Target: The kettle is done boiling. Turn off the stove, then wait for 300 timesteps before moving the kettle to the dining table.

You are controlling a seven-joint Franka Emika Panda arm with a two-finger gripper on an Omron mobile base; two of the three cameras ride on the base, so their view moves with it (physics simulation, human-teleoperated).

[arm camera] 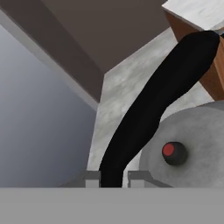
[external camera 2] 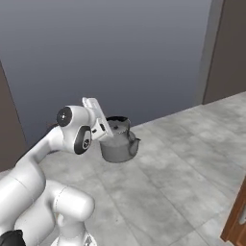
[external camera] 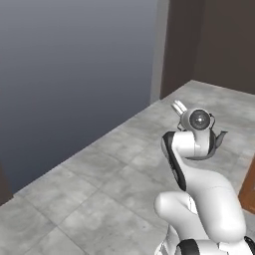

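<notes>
Grey metal kettle [external camera 2: 118,143] is hanging off my gripper [arm camera: 113,177], jaws pinched tight on its black arched handle [arm camera: 153,105]; I'm carrying it over tiled floor [external camera 2: 158,182], the dining table's marble corner [arm camera: 197,11] lying ahead beyond the handle.

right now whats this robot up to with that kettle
The gripper is shut on the black handle of the grey kettle, and the arm holds the kettle in the air above the grey tiled floor. A wooden-sided, white-topped piece of furniture shows in the hand view.
</notes>
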